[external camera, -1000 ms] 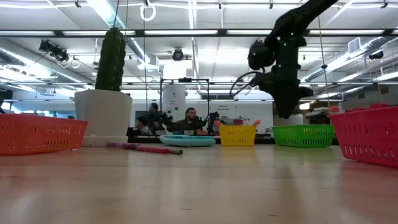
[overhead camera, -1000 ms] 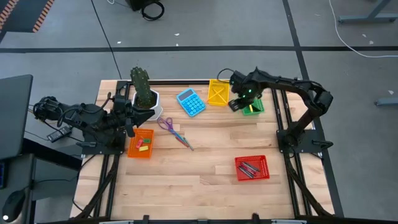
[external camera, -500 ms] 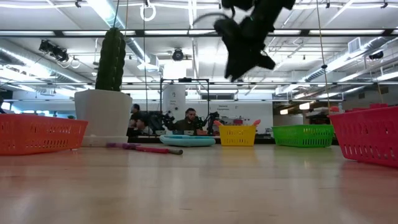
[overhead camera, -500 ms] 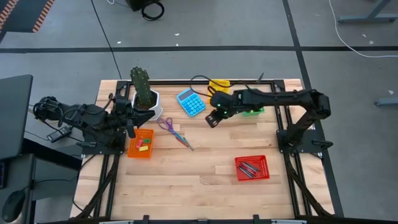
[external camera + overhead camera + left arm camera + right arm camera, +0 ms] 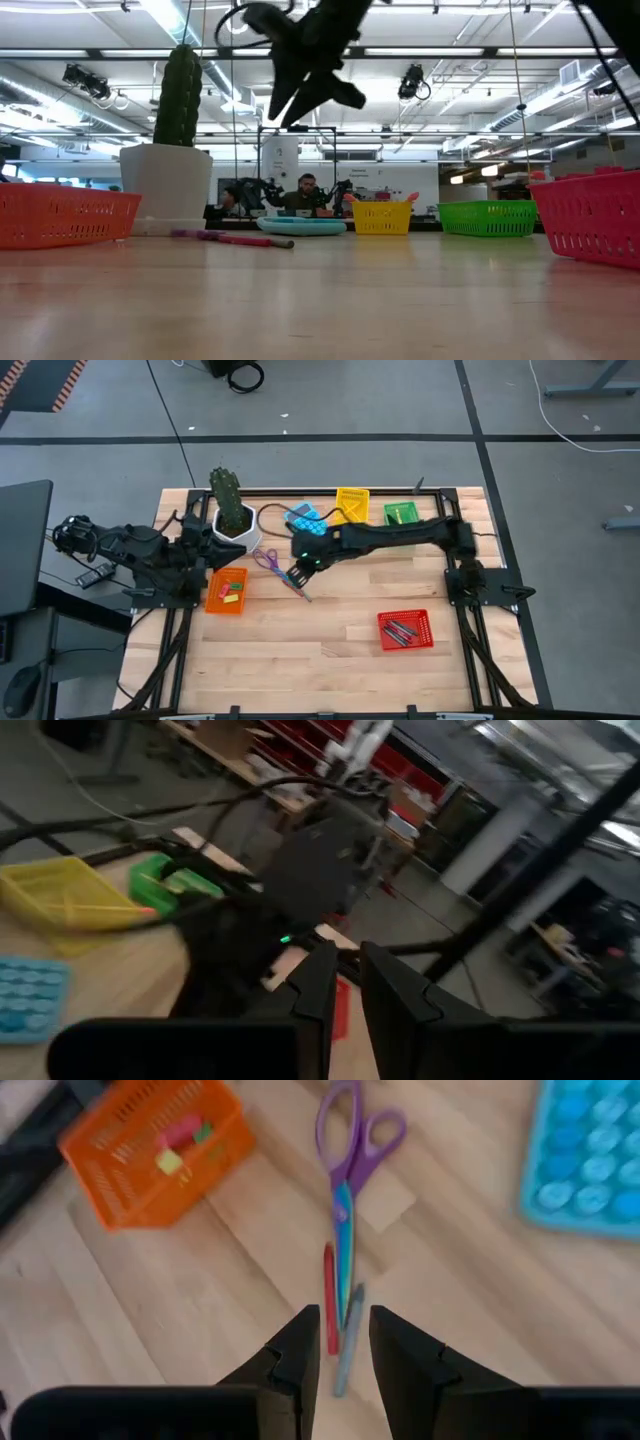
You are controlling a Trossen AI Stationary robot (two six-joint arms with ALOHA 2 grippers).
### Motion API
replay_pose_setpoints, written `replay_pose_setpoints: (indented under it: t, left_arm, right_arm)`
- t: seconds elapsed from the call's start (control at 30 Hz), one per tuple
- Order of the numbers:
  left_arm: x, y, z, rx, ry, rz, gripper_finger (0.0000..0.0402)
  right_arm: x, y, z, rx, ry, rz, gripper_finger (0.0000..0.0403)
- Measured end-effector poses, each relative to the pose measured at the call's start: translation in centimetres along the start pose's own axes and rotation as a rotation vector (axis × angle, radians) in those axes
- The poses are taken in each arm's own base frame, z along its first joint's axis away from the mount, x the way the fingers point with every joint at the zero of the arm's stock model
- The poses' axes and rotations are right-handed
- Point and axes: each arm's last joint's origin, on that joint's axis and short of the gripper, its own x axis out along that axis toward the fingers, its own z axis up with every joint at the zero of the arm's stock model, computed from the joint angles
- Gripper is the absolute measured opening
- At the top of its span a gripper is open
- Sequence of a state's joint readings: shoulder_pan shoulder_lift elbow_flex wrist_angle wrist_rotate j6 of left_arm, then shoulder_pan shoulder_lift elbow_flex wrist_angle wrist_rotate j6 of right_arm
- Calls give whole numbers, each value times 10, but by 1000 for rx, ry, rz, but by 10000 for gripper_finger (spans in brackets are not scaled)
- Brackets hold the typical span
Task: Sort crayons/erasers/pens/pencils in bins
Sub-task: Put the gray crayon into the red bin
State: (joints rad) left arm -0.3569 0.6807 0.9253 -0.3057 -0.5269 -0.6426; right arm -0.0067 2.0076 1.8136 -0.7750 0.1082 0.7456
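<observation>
- Right gripper: stretched across the table from the right side, it hangs above the wood just over the loose sticks. Its fingers stand a narrow gap apart with nothing between them.
- Loose sticks: a red stick and a grey stick lie side by side on the table, touching the blade end of the purple-handled scissors.
- Left gripper: parked at the table's left edge, beside the white plant pot and above the orange bin. Its fingers are nearly together and hold nothing.
- Orange bin: holds small pink and green erasers.
- Red bin: near the table's front right, it holds dark pens.
- Yellow bin and green bin: side by side at the far edge, right of the blue calculator.
</observation>
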Motion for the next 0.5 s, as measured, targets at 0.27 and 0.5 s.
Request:
replay_pose_setpoints:
  t: [0.27,0.5]
  left_arm:
    - [-15,3,8,-19,-5,-73,52]
    - [-20,4,11,-8,-9,-99,54]
  right_arm:
    - [47,32,-12,-35,168,-78,97]
    - [85,34,-34,53,257,-137,97]
